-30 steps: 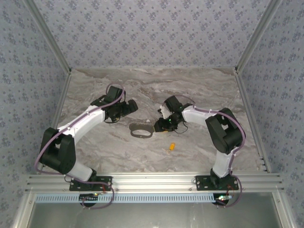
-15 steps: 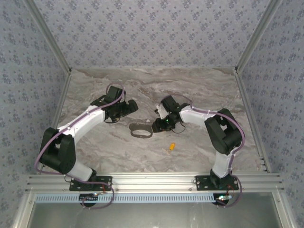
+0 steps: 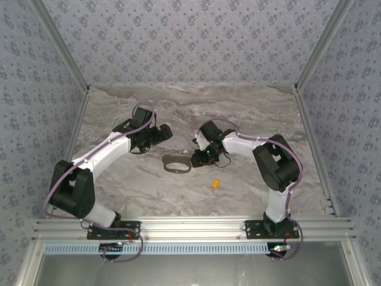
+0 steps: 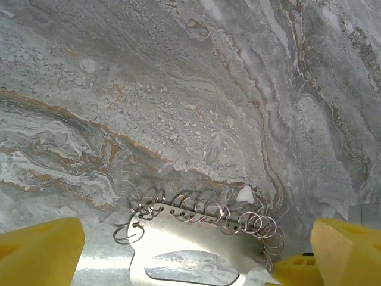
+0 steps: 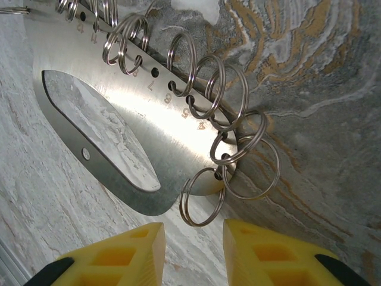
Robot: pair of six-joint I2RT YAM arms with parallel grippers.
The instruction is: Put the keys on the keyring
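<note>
Reaching inward with left arm (image 3: 106,150) and right arm (image 3: 250,143), holding left jaws wide, right jaws narrowly parted.

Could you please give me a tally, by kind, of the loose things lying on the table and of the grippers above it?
keyring, a steel plate hung with split rings: 1
key, small and yellow-orange: 1
Grippers with yellow fingertips: 2, the left gripper and the right gripper, both open
Total: 4
</note>
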